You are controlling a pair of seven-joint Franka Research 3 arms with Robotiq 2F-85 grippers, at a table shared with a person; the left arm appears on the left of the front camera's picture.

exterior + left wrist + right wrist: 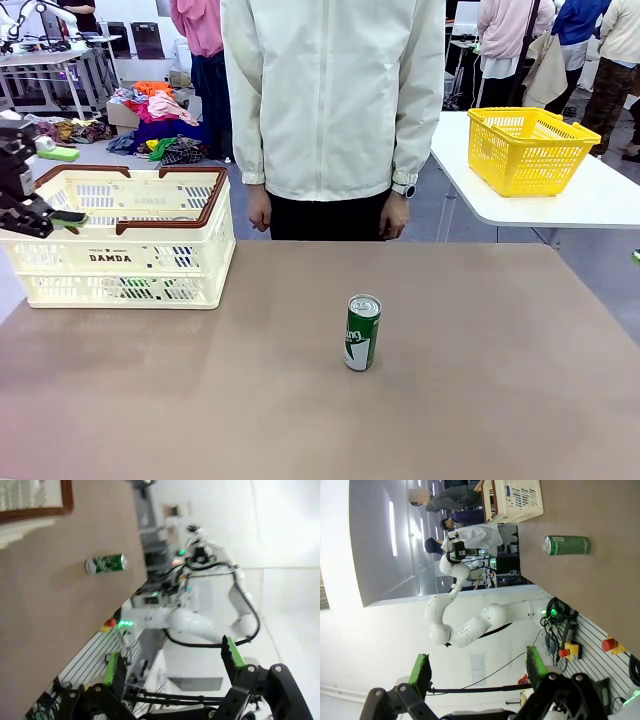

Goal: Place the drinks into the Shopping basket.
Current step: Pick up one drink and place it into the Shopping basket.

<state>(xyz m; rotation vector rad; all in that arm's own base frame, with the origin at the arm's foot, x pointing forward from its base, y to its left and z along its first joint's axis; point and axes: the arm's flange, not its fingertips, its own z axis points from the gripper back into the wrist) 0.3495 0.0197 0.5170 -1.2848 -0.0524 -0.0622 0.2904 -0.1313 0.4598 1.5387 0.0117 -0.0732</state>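
Both pincers, left [172,667] and right [475,672], gape apart, well clear of the upright green can [362,332], which a careless approach could topple.

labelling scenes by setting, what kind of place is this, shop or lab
Most likely a robotics lab staged as a shop: a white robot arm on its mount, a cream shopping basket and green can on the brown table, and heaped clothes behind.

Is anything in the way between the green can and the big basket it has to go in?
No, nothing visible is. The green can stands upright alone on the brown table, and only bare tabletop lies between it and the cream Shopping basket at the far left. The left gripper, open, sits at the basket's left side.
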